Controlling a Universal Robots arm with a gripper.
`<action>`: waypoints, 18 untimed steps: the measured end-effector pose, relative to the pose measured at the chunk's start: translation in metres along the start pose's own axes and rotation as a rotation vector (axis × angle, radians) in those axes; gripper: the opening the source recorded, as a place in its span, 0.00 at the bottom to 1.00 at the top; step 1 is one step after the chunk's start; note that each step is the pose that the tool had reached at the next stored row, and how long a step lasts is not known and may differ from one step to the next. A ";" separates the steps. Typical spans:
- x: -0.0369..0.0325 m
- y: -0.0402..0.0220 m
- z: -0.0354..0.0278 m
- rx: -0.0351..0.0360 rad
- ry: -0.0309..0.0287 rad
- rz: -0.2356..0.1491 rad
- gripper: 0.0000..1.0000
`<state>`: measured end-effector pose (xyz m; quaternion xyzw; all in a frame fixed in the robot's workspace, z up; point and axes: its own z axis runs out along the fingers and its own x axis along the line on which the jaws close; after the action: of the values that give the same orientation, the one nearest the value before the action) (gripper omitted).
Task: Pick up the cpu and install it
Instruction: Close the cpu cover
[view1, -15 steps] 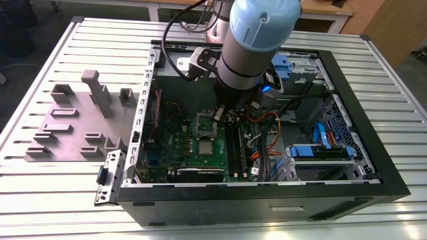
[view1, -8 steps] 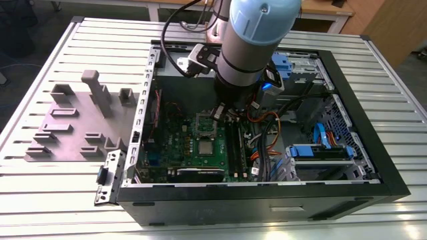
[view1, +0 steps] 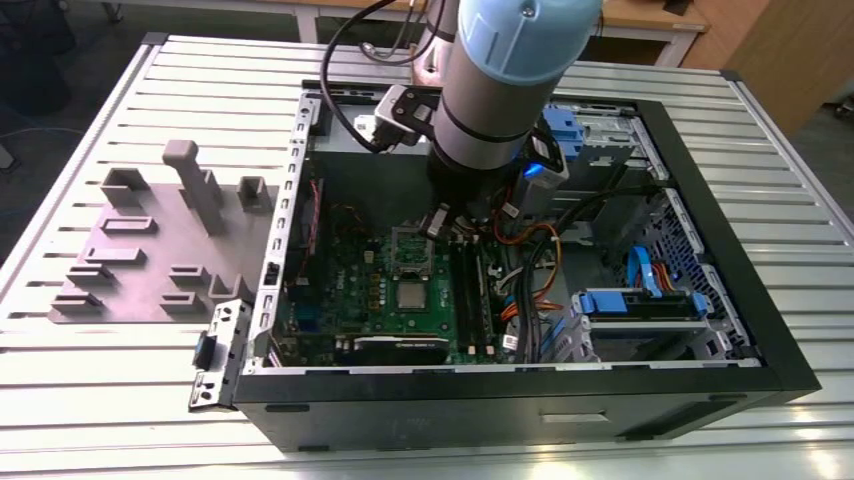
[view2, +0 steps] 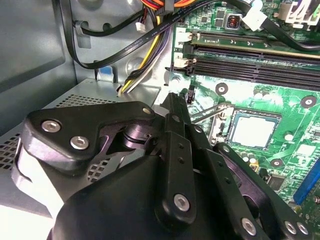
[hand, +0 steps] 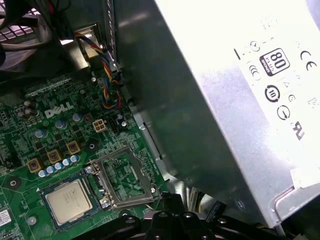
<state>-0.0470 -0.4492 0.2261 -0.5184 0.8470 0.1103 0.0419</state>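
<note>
One chip: we see the cpu (hand: 67, 200) as a small flat square with a silver-grey metal top and a paler rim.
Seat: it lies flat in its socket on the green motherboard (view1: 350, 290), inside the open computer case (view1: 747, 345); we also find the cpu in the second wrist view (view2: 254, 130) and in the exterior view (view1: 411, 294).
Facing: metal top upward; being square, it shows us no long axis, and its edges run parallel to the socket frame.
Retention frame: a metal load plate (hand: 125, 177) stands swung open just beside the chip in the first wrist view, hinged at the socket edge.
Gripper: we see the gripper (view2: 175, 102) low inside the case, near the socket but apart from the chip; its black fingers (view2: 176, 117) are pressed together with nothing between them.
Arm: the grey arm (view1: 501, 75) comes down into the case from above, over the board's upper part in the exterior view.
Edges: memory slots (view2: 260, 62) run along one side of the socket; the grey power supply box (hand: 225, 100) rises close on another side in the first wrist view.
Room: bundled cables (view2: 137, 45) hang near the gripper; bare board surrounds the socket's other sides.
Outside: a grey-purple moulded plate (view1: 147, 250) with upright blocks sits on the slatted table (view1: 120, 390), at the exterior view's left of the case.
</note>
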 end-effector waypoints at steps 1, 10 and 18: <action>0.0000 0.0001 -0.0003 0.0005 0.0010 0.000 0.11; -0.0001 0.0009 -0.0021 0.0022 0.0042 0.000 0.11; 0.0000 0.0011 -0.0031 0.0015 0.0067 0.001 0.11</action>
<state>-0.0479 -0.4494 0.2292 -0.5185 0.8473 0.1079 0.0395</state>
